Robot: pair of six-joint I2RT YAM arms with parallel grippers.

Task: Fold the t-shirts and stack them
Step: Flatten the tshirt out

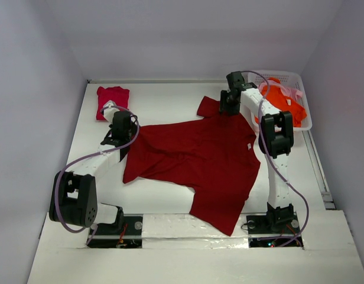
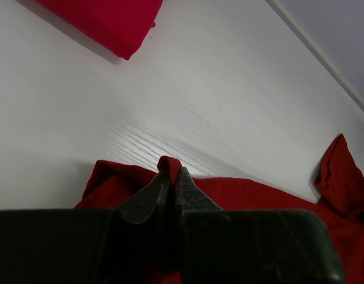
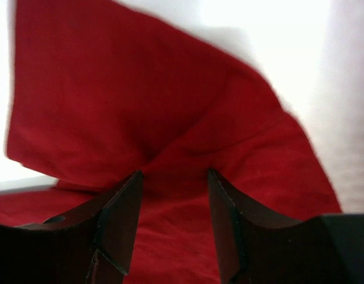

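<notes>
T-shirt [image 1: 194,157], collar rightward, long axis left-right

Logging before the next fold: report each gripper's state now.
Left gripper: shut on a fold of the large dark red cloth t-shirt.
Right gripper: open over the same t-shirt.

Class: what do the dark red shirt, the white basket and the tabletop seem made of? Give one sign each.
Dark red shirt: matte soft cloth; it wrinkles and bunches. Basket: likely plastic, white; rigid lattice wall. Tabletop: white, faint grain lines; perhaps laminate.

Bright, even light; close-up dark red t-shirt [image 3: 170,112] blurred.
</notes>
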